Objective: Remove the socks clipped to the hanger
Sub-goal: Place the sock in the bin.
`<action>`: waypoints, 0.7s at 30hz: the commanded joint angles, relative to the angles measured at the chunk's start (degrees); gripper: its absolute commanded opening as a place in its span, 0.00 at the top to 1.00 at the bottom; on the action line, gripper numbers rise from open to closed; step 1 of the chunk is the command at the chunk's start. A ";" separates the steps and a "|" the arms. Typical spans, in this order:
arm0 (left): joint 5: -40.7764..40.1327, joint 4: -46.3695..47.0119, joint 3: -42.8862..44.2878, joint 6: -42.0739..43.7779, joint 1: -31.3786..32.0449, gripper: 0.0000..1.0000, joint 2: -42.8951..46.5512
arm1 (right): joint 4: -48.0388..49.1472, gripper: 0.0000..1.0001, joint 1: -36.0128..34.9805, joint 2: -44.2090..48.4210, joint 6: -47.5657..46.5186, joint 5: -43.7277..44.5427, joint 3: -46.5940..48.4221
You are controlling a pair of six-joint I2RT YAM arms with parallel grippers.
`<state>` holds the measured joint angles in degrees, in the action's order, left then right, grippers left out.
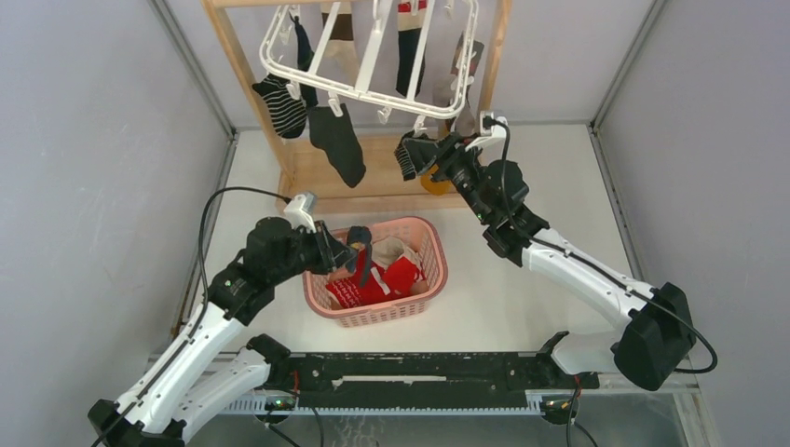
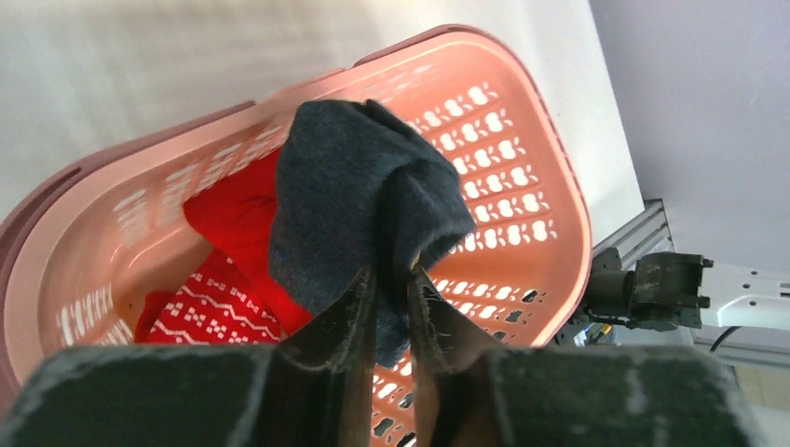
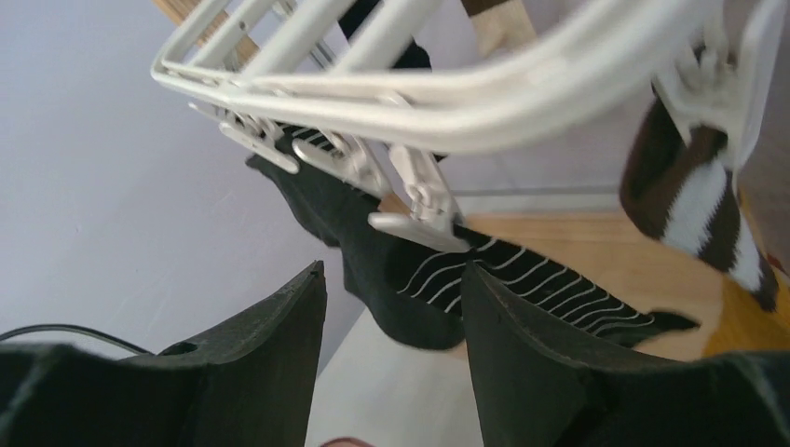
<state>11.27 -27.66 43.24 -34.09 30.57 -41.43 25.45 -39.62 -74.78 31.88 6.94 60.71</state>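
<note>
Left gripper (image 2: 391, 279) was pinched nearly closed on a dark grey sock (image 2: 359, 177), with the fabric bunched between the fingertips and hanging over the pink basket (image 2: 526, 140). Remaining jaw gap was hard to read because the sock filled it. Basket sat toward the near edge of the table (image 1: 522, 289), left of centre, with red patterned socks (image 2: 210, 307) inside; anything under them was hidden. Right gripper (image 3: 391, 279) had its jaws apart with nothing between them, just below the near rail of the white hanger (image 3: 447, 93) at the table's far edge. Past its fingers a black sock with thin white stripes (image 3: 522, 279) hung from a clip (image 3: 424, 200), apart from both fingers as far as the wrist view showed. Brown-and-white banded sock (image 3: 694, 191) was clipped at the hanger's right corner, lower end in view near the frame's right edge. In the top view the hanger hung on the wooden stand (image 1: 242, 70), top cropped, with a bold striped sock (image 1: 282, 104) and a plain black sock (image 1: 340, 144) on its left side. A mustard-coloured item (image 1: 433, 182) was mostly hidden behind the right arm and couldn't be identified.
</note>
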 commanded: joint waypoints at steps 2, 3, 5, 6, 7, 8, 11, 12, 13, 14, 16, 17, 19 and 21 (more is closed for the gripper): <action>-2.65 -1.45 -1.79 0.42 -0.26 0.68 0.99 | -0.87 0.37 0.20 3.77 0.87 -0.91 -3.29; -2.93 -1.63 -2.03 0.42 -0.35 0.65 1.00 | -1.20 0.37 0.20 4.37 0.90 -0.94 -3.88; -3.23 -1.97 -2.51 0.42 -0.37 0.60 1.13 | -1.59 0.37 0.32 5.73 0.81 -0.94 -5.09; -3.35 -2.17 -2.59 0.42 -0.32 0.58 1.20 | -1.82 0.37 0.33 6.39 0.74 -0.96 -5.61; -3.52 -2.33 -2.68 0.49 -0.36 0.55 1.26 | -2.14 0.37 0.29 7.30 0.58 -0.95 -6.34; -3.87 -2.58 -2.65 0.51 -0.29 0.47 1.41 | -2.49 0.37 0.32 7.89 0.49 -0.95 -6.84; -4.57 -3.29 -2.38 0.75 -0.28 0.37 1.78 | -3.46 0.37 0.41 10.05 -0.18 -1.01 -8.50; -4.72 -3.48 -2.19 0.77 -0.33 0.32 1.87 | -3.93 0.37 0.42 10.87 -0.42 -1.03 -9.11; -4.82 -3.68 -1.95 0.85 -0.34 0.25 1.92 | -4.41 0.37 0.46 11.60 -0.68 -0.97 -9.71; -4.86 -3.83 -1.79 0.91 -0.36 0.10 1.96 | -4.89 0.37 0.50 12.45 -0.98 -0.95 -10.28; -5.09 -4.06 -1.47 0.95 -0.33 0.00 1.99 | -5.89 0.37 0.65 14.14 -1.35 -0.73 -11.53; -5.18 -4.14 -1.34 0.97 -0.33 0.00 2.05 | -6.32 0.37 0.74 15.06 -1.45 -0.66 -12.18; -5.20 -4.09 -1.05 1.04 -0.28 0.00 1.94 | -7.06 0.37 1.02 16.69 -1.56 -0.53 -13.29; -5.15 -4.11 -0.68 1.12 -0.30 0.00 1.74 | -8.13 0.37 1.22 18.27 -1.88 -0.61 -14.21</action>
<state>6.98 -31.48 41.34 -33.65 30.57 -39.94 18.90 -38.96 -59.72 31.59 6.52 47.72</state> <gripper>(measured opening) 0.995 0.629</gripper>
